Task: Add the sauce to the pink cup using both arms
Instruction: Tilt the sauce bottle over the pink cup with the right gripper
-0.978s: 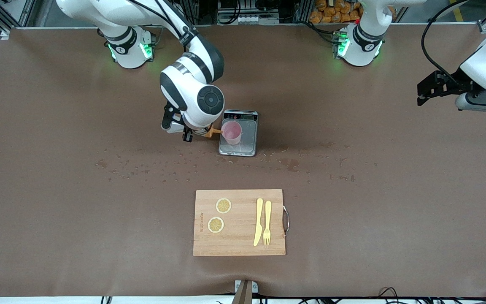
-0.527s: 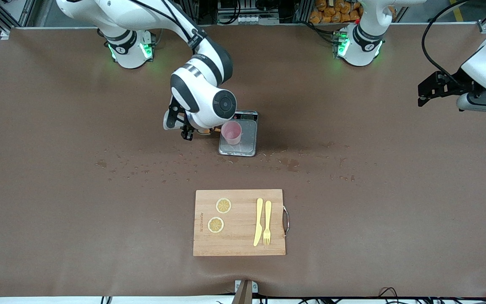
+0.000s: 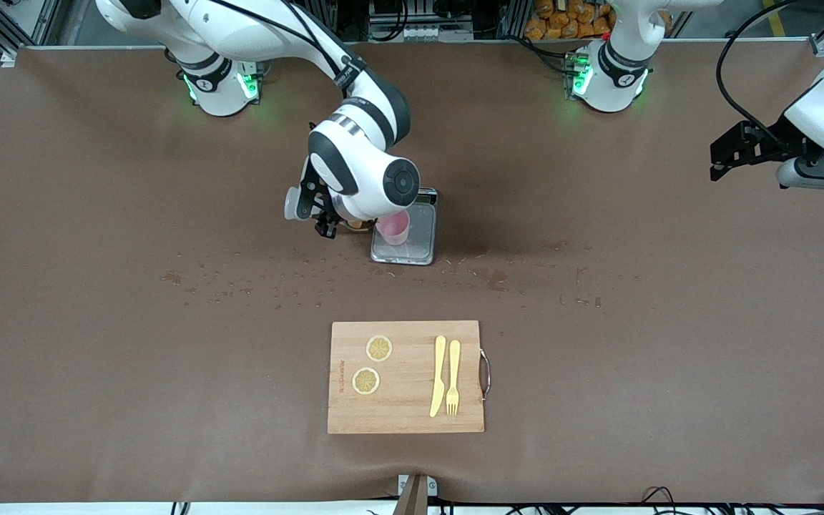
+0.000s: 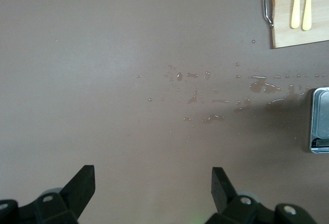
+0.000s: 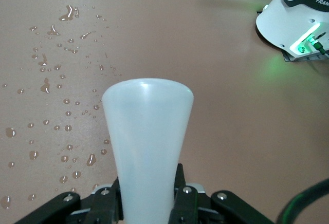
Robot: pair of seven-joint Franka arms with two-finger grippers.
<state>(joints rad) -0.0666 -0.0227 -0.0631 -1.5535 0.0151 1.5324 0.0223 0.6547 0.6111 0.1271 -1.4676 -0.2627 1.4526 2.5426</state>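
Brown tabletop (image 3: 97, 357) is spotted with droplets. Beside the pink cup (image 3: 393, 229) on the grey scale (image 3: 423, 243), the squeeze bottle (image 5: 148, 147) is clenched in the right gripper (image 3: 326, 218), tipped cupward; pouring seems underway, unfinished. Toward its own table end, the left gripper (image 4: 153, 183) is held spread, empty.

Squeeze bottle (image 5: 148, 147) translucent matt plastic; scale plate (image 3: 418, 239) brushed metal; cutting board (image 3: 405, 377) wood.

The pink cup (image 3: 394, 227) stands upright on the scale (image 3: 419, 247), at the plate's 10 o'clock. The whitish sauce bottle (image 5: 146, 142) lies tipped sideways, its orange nozzle (image 3: 359, 224) at the cup's 9 o'clock.
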